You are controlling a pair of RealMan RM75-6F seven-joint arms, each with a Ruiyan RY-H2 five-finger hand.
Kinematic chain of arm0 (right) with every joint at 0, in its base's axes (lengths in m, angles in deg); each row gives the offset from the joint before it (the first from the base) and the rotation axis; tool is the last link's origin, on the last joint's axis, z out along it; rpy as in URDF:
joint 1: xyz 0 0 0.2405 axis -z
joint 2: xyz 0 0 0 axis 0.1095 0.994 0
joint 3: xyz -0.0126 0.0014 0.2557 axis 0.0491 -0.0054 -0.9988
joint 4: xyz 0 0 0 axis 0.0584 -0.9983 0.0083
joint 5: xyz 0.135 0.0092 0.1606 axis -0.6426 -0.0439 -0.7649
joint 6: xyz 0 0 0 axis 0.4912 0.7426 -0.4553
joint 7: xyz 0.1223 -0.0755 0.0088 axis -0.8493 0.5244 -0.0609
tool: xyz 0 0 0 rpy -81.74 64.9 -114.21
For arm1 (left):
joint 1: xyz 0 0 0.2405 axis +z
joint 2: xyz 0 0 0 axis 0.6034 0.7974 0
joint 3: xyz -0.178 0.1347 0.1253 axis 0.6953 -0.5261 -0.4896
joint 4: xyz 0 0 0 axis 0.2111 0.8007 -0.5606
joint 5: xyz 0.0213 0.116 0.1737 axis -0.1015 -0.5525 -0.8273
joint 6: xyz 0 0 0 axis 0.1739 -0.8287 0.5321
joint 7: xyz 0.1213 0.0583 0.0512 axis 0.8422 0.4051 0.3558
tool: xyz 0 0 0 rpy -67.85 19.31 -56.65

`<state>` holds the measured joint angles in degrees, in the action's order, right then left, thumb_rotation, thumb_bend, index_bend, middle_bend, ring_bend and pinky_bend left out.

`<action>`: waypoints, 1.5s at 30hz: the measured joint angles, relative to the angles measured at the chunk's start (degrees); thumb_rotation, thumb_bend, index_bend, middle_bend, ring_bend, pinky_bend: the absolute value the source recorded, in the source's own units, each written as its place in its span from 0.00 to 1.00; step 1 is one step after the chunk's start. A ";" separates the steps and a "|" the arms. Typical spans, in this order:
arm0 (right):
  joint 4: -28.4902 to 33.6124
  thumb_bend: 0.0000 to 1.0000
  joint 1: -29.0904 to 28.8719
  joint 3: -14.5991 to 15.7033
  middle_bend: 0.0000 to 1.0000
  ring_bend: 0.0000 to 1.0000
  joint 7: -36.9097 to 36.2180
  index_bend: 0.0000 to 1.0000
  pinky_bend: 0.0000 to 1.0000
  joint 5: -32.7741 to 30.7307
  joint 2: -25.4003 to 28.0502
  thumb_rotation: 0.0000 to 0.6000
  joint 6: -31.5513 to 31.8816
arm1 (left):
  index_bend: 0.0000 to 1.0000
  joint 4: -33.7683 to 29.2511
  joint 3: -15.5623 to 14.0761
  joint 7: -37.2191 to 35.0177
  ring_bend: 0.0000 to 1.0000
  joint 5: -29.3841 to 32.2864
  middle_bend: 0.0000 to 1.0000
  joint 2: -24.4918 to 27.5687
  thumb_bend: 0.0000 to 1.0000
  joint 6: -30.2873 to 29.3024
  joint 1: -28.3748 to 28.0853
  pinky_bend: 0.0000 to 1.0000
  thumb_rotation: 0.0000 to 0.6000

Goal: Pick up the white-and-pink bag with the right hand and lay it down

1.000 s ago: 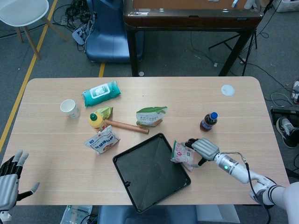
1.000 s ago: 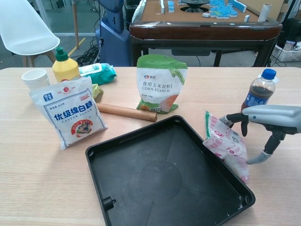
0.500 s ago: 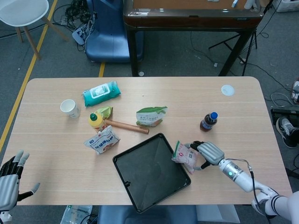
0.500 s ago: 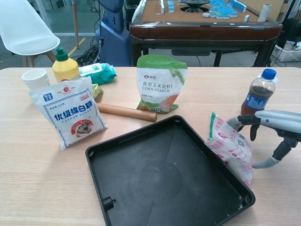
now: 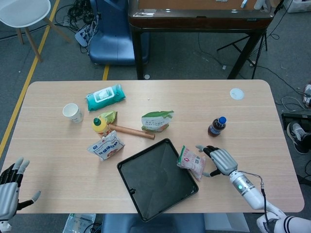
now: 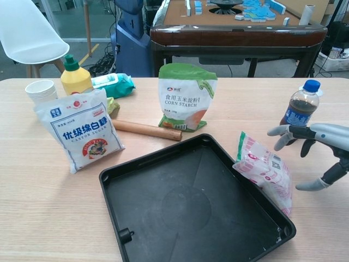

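Observation:
The white-and-pink bag [image 5: 191, 162] [image 6: 264, 172] lies tilted against the right edge of the black tray [image 5: 150, 182] [image 6: 180, 207]. My right hand [image 5: 219, 160] [image 6: 316, 147] hovers just to the right of the bag, fingers spread, a small gap between them and the bag. Nothing is held in it. My left hand [image 5: 9, 187] rests open at the table's front left corner, far from the bag; it does not show in the chest view.
A cola bottle [image 5: 217, 126] [image 6: 299, 109] stands just behind my right hand. A corn starch bag [image 5: 157, 121] [image 6: 186, 96], a rolling pin [image 5: 131, 131], a sugar bag [image 5: 106, 145], a yellow bottle [image 5: 99, 126], a paper cup [image 5: 72, 112] and wet wipes [image 5: 105, 96] lie further left.
My right hand let go of the bag, spread its fingers and drew back to the right. The bag settled lower against the tray's edge.

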<state>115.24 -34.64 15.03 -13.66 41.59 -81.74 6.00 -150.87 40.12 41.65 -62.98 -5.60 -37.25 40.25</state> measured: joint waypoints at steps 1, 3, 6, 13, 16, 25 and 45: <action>0.89 0.00 0.35 -0.19 0.25 0.19 1.02 0.09 0.32 -0.62 0.19 1.00 -0.09 | 0.08 0.10 -0.01 -0.15 0.00 0.03 0.01 0.02 0.18 -0.02 0.04 0.06 1.00; 2.59 0.00 1.12 -0.56 0.25 0.19 3.10 0.09 0.32 -1.96 0.53 1.00 -0.39 | 0.08 0.27 -0.03 -0.46 0.00 0.06 0.01 0.00 0.18 -0.02 0.09 0.06 1.00; 3.56 0.00 1.92 -1.19 0.25 0.19 4.93 0.09 0.32 -3.70 0.49 1.00 -1.22 | 0.08 0.63 -0.06 -0.89 0.00 0.05 0.01 -0.11 0.18 0.17 0.05 0.06 1.00; 4.54 0.00 2.54 -2.80 0.25 0.19 8.04 0.09 0.31 -5.15 -1.10 1.00 -1.55 | 0.08 1.27 0.06 -1.74 0.00 0.05 0.01 -0.33 0.18 0.32 -0.07 0.06 1.00; 5.23 0.00 2.72 -3.37 0.25 0.19 9.64 0.09 0.31 -5.72 -1.71 1.00 -1.57 | 0.08 1.54 0.08 -2.10 0.00 0.16 0.01 -0.34 0.18 0.37 -0.05 0.06 1.00; 5.95 0.00 3.37 -4.74 0.25 0.19 13.39 0.09 0.31 -7.71 -3.71 1.00 -1.91 | 0.08 2.67 0.08 -3.57 0.00 0.20 0.01 -0.52 0.18 0.58 -0.05 0.06 1.00; 2.71 0.35 2.88 -6.56 0.44 0.40 9.37 0.39 0.54 -8.06 -6.35 1.00 -5.01 | 0.08 3.80 -0.01 -5.00 0.00 0.28 0.01 -0.88 0.18 0.91 -0.01 0.05 1.00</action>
<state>117.95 -31.76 8.47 -4.29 33.53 -88.09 0.99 -147.07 40.11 36.65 -62.69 -6.48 -36.34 40.24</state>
